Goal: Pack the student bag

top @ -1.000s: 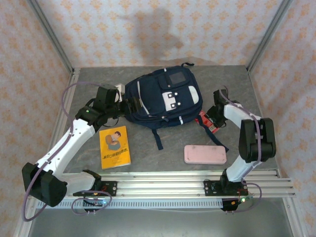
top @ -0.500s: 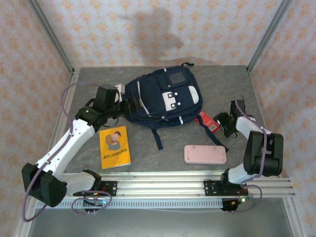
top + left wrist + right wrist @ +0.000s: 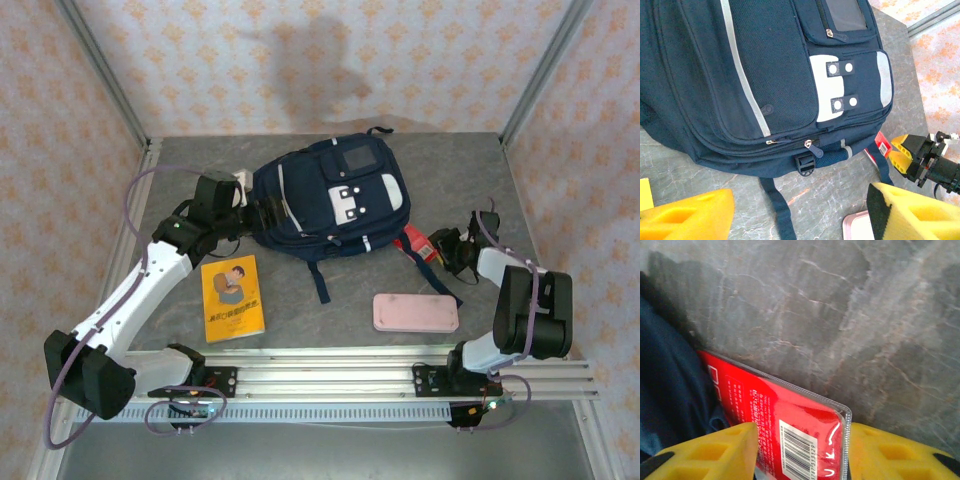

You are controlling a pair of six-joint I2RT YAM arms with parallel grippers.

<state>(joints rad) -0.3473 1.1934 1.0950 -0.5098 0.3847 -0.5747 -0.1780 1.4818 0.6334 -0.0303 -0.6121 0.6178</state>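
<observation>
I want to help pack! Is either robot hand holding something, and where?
The right hand is open at the red packet's barcode end, not yet holding it; the left hand is open and holds nothing.

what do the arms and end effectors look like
Left arm and right arm: white links, black joints, a purple cable looping along each. End effector fingers are chunky yellow blocks with cut-out hollows.

Grey marbled table [image 3: 180, 165], seen from above. A navy backpack [image 3: 320, 200] lies flat on it, just ahead of the left gripper [image 3: 255, 215]. A yellow book [image 3: 233, 297] lies on the near side of that gripper, beside its arm. A pink case [image 3: 416, 313] lies near the right gripper [image 3: 445, 248], toward the arm bases. A red packet [image 3: 420, 247] sits between the right gripper's fingers, beside the backpack.
</observation>
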